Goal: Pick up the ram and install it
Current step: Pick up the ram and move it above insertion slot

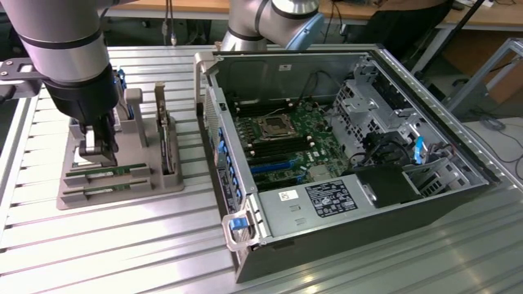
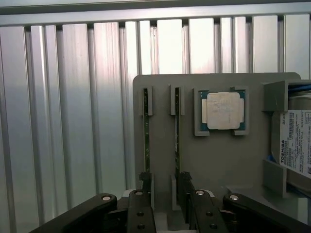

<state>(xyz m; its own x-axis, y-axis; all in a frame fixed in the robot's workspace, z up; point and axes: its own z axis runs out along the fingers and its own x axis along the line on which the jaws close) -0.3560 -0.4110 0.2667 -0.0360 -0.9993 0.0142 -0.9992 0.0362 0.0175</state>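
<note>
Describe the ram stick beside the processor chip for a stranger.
Find the grey holder tray on the exterior view's left of the open computer case. Of the two thin green sticks on edge in its slots, the ram is the one beside the silver processor chip, not the outer stick.

Silver-grey tubular arm (image 1: 61, 37) with black collar, black end effector (image 2: 165, 183) linkages studded with silver screws (image 2: 105, 198).

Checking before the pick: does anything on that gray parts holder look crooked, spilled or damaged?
Nothing stands out. The ram sticks stand straight in their slots, the processor lies square in its pocket, and the holder looks intact.
</note>
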